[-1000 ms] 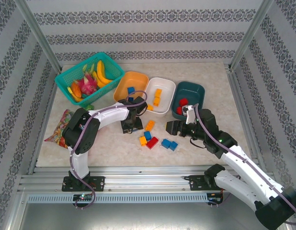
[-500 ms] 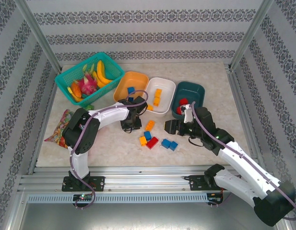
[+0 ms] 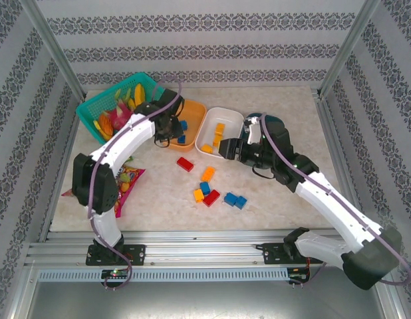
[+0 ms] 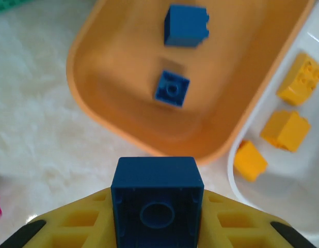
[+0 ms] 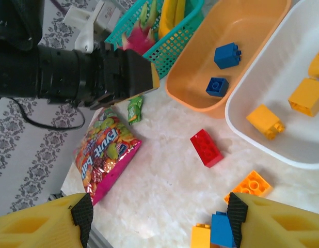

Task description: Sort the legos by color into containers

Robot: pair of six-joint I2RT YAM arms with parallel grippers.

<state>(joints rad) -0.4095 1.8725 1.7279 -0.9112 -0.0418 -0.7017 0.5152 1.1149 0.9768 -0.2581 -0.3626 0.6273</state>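
Note:
My left gripper [image 3: 167, 135] is shut on a blue lego [image 4: 157, 199], hovering at the near-left rim of the orange container [image 3: 191, 109]. That orange container [image 4: 123, 77] holds two blue legos [image 4: 186, 25] [image 4: 172, 88]. The white container [image 3: 233, 119] to its right holds three yellow legos [image 4: 285, 130]. My right gripper [image 3: 227, 149] stands open and empty in front of the white container, with my right arm partly covering the dark teal container [image 3: 276, 126]. A red lego [image 3: 185, 164] lies alone on the table. Several orange, blue and red legos [image 3: 207, 193] lie in a loose group nearer the front.
A teal mesh basket [image 3: 92, 109] of toy fruit stands at the back left. A colourful snack bag [image 3: 126, 183] lies on the left under my left arm. Aluminium posts and the rail along the front bound the table.
My left gripper has shut on a blue lego and swung from the table up to the orange container. My right gripper has moved back and left toward the white container.

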